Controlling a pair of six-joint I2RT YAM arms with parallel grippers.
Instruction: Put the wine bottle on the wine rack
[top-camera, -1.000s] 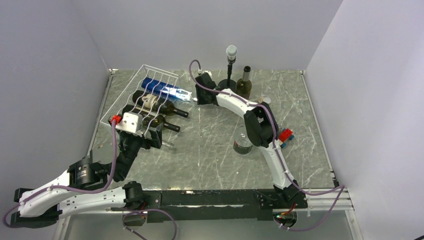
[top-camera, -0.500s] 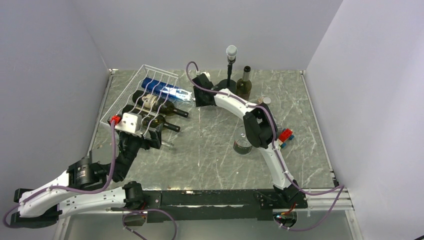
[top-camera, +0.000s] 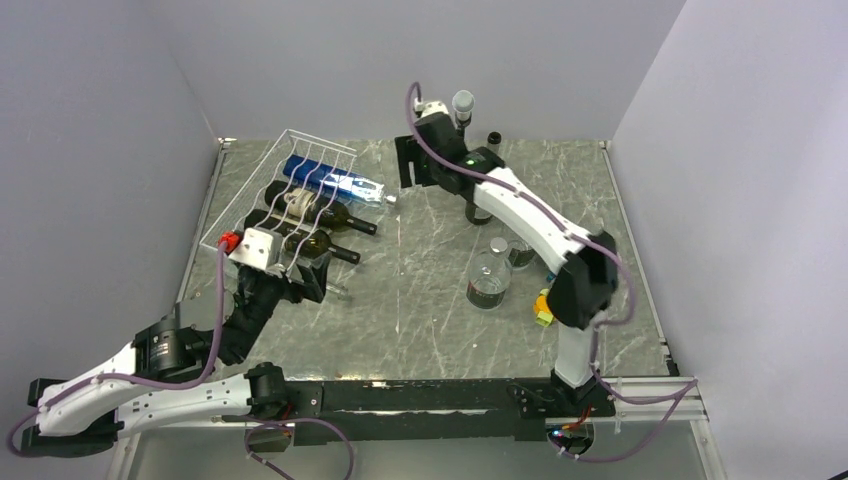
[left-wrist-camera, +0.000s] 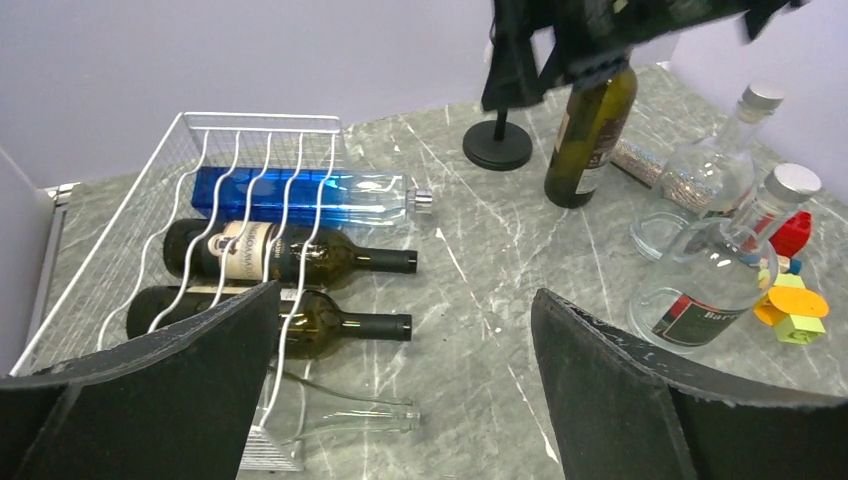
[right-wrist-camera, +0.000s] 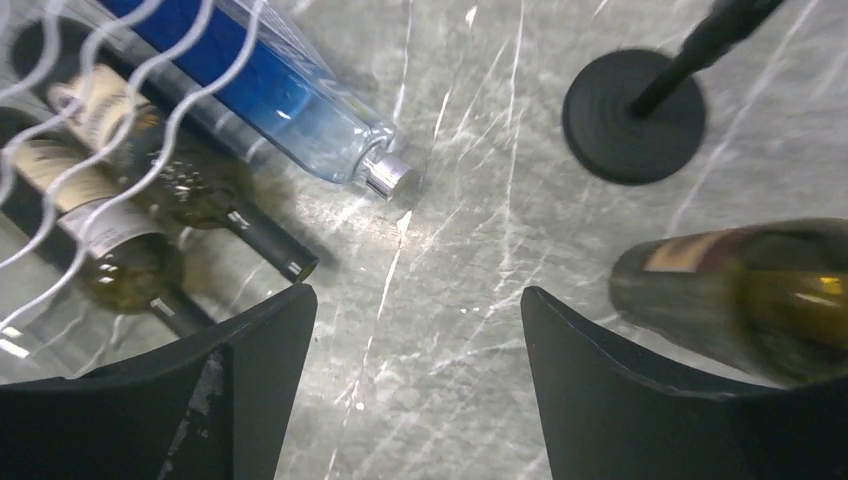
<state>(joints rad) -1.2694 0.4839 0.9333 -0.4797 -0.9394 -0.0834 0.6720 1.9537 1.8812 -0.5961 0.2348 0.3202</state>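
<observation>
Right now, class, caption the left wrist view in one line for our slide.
Open left hand faces the loaded wine rack; an upright wine bottle waits beside the black stand.

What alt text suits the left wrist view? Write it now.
A white wire wine rack at left holds a blue bottle and two dark wine bottles lying down, seen past the open left gripper. Beyond, an upright wine bottle stands beneath the right arm.

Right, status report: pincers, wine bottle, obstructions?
Left pincer, right pincer open, empty. Wine bottle upright by black stand, off wine rack. Other bottles lie in rack.
</observation>
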